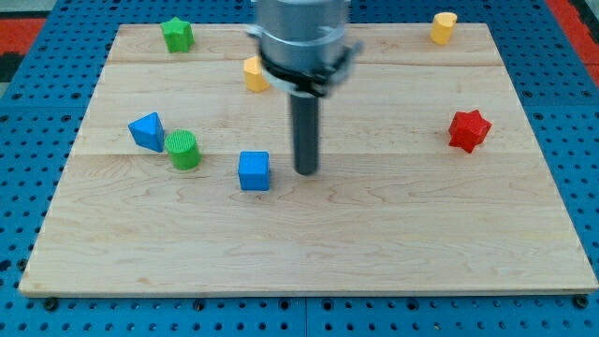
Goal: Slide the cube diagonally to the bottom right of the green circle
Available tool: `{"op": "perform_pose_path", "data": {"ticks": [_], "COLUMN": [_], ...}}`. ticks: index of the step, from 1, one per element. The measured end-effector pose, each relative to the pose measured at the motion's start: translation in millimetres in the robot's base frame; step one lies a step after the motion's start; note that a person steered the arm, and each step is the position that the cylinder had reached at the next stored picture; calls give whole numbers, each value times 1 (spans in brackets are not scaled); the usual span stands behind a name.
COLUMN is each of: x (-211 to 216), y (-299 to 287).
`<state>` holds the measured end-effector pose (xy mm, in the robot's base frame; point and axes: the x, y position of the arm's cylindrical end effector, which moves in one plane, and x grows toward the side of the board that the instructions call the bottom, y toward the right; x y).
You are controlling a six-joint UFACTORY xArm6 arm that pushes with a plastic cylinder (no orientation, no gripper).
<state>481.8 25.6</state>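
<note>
**Reader:** What surrounds the work area?

**Describer:** A pale wooden board [309, 243] lies on a blue pegboard surface. Seven small blocks sit on it. A green star [176, 35] is near the view's top left, a yellow block [255, 73] partly behind the arm, a yellow heart-like block [444, 27] at the top right, and a red star [469, 130] at the right.

**Reader:** Where is the cube?

**Describer:** The blue cube [254, 171] sits left of centre. The green circle [183, 150], an upright cylinder, stands to its left and slightly higher in the view, touching or just beside a blue triangle block [147, 131].

**Reader:** And the arm's pincer?

**Describer:** There is none, so nothing opens or closes. The arm ends in a dark rod; its tip [306, 172] rests on the board just right of the cube, apart from it.

**Reader:** How should the cube handle?

**Describer:** It looks light, rigid and smooth, likely to slide easily and to twist if struck off-centre. It already seems roughly down-right of the circle, so only a small, square push on a flat face seems needed.
</note>
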Motion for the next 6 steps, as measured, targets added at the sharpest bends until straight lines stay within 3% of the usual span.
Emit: {"op": "perform_pose_path", "data": {"ticks": [1, 2, 3, 4, 5, 6], "x": [-6, -64, -43, 23, 35, 33], "y": [-9, 0, -82, -71, -64, -149]}}
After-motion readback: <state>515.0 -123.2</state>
